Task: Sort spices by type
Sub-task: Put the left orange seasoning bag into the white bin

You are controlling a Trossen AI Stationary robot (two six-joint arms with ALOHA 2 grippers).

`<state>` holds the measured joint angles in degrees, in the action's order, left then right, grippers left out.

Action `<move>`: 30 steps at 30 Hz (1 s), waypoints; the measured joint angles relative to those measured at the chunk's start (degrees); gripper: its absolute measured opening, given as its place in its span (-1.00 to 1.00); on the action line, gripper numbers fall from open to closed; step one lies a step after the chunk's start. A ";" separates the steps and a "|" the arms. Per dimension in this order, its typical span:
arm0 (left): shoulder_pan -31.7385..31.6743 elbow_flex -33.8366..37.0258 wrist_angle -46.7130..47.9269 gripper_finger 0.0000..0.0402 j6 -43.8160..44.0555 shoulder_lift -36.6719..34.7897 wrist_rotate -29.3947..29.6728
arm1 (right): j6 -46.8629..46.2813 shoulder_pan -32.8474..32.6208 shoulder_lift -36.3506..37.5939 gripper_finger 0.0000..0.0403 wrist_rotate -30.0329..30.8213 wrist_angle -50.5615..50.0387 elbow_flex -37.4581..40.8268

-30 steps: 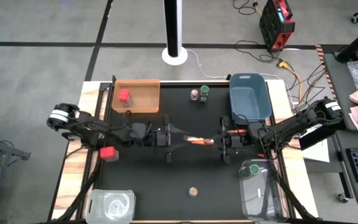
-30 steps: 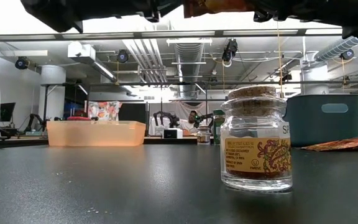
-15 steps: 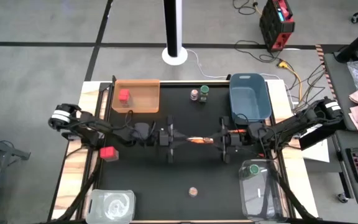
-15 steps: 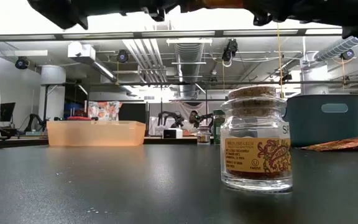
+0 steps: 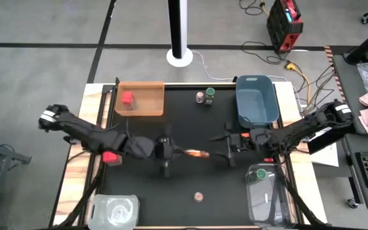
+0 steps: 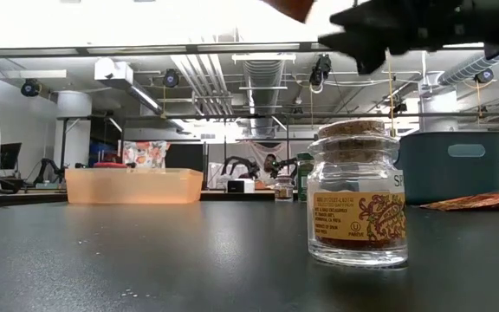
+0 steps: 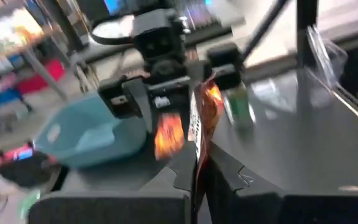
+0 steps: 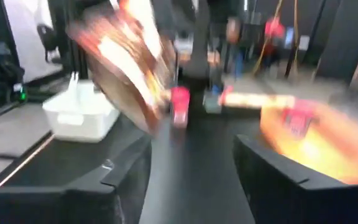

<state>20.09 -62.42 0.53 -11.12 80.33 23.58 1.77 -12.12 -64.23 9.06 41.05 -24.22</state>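
Tabletop [image 5: 190, 121], black, seen from above: left tool [image 5: 172, 152] near the middle, clamped on one end of a flat brown-orange packet [image 5: 197, 153] that sticks out toward the right arm. Right tool [image 5: 221, 138] just beyond the packet's far end, apart from it, fingers spread. Orange rectangular tray [image 5: 140, 107] at the far left corner holds a red cube box [image 5: 128, 98]; a second red cube box [image 5: 112, 157] lies by the left arm. Green-capped jar [image 5: 210, 96] and tan-capped jar [image 5: 200, 97] stand touching or nearly so at the far edge, beside the blue plastic tub [image 5: 257, 99]. Cork-capped glass jar [image 5: 198, 196] stands alone near the front edge. Clear container [image 5: 266, 186] at the front right holds another green-capped jar [image 5: 259, 174].

Low view: cork-capped jar upright in the foreground; second brown-orange packet [image 6: 475, 201] lies flat before the tub; tray at the left.

Left wrist view: packet edge-on between the closed fingers [image 7: 182, 171] (right arm faces it beyond).

Right wrist view: own fingers [image 8: 272, 168] wide apart, gripping nothing; packet raised ahead, blurred.
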 joint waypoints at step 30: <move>32.64 -61.81 89.21 -1.00 73.92 26.98 -13.04 | -14.78 -1.38 0.97 0.19 -3.57 -18.05 -1.74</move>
<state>52.73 -124.23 89.73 62.80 107.31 10.54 -13.01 -13.50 -63.26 5.49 23.00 -25.96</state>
